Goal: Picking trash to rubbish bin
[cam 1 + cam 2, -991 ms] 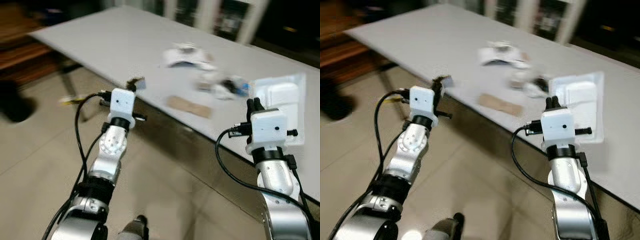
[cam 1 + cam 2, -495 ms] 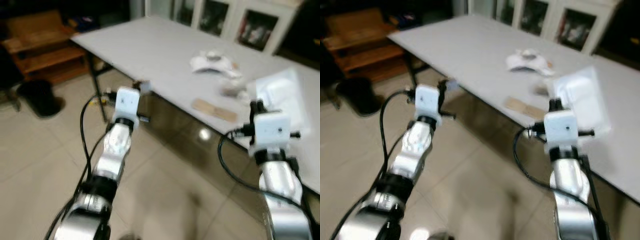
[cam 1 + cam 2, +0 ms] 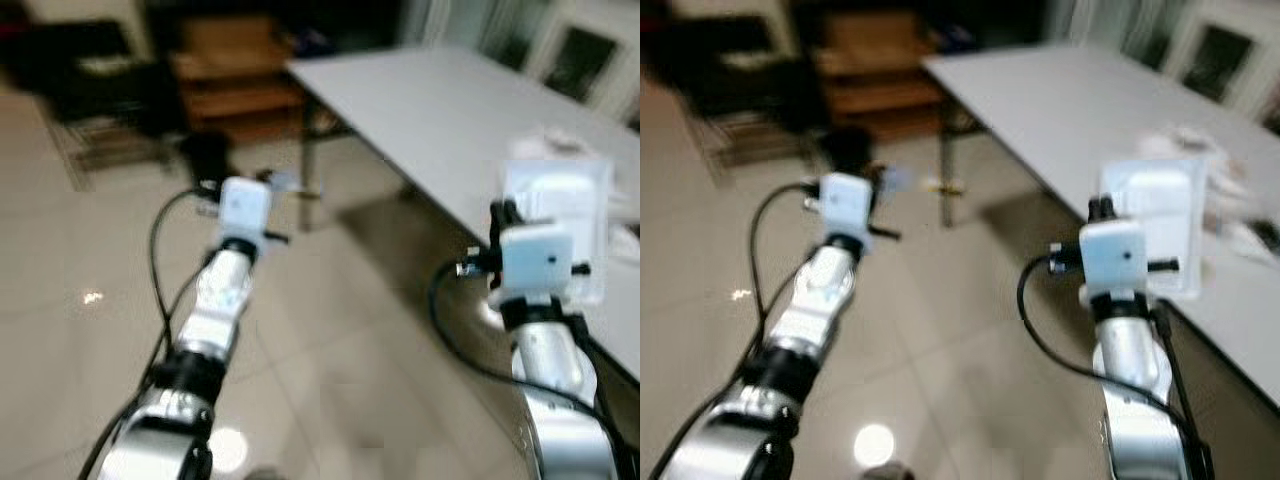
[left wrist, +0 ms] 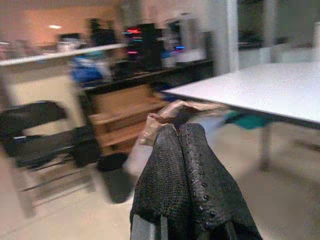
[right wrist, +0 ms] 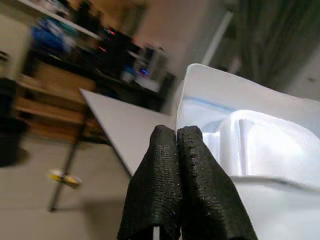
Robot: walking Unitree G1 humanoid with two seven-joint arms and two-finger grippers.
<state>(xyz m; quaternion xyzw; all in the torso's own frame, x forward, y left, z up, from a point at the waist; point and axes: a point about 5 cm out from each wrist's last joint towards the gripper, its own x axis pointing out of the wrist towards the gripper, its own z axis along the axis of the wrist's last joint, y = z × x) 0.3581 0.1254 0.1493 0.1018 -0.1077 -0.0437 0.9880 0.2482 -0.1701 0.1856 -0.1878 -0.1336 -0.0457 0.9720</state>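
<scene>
Both claws are clenched on trash. The right claw (image 5: pixel 176 150), raised on the right by the desk's near edge, pinches the rim of a white moulded plastic tray (image 5: pixel 260 145), so the tray stands upright beyond the fingertips. The left claw (image 4: pixel 177 137), held out over the floor to the left, grips a crumpled tan and bluish scrap of wrapper (image 4: pixel 172 110), which pokes out past its closed fingertips; both pieces are carried high and clear of the body, probably so nothing drags or drops on the way. Beyond the left claw, on the far side of the beige tiled floor (image 3: pixel 330 350), stands a small dark bin (image 4: pixel 116 175) in front of a low wooden shelf unit (image 3: pixel 235 80), likely the goal. More pale litter (image 3: pixel 1230 215) lies on the long grey desk (image 3: pixel 450 110) at right.
</scene>
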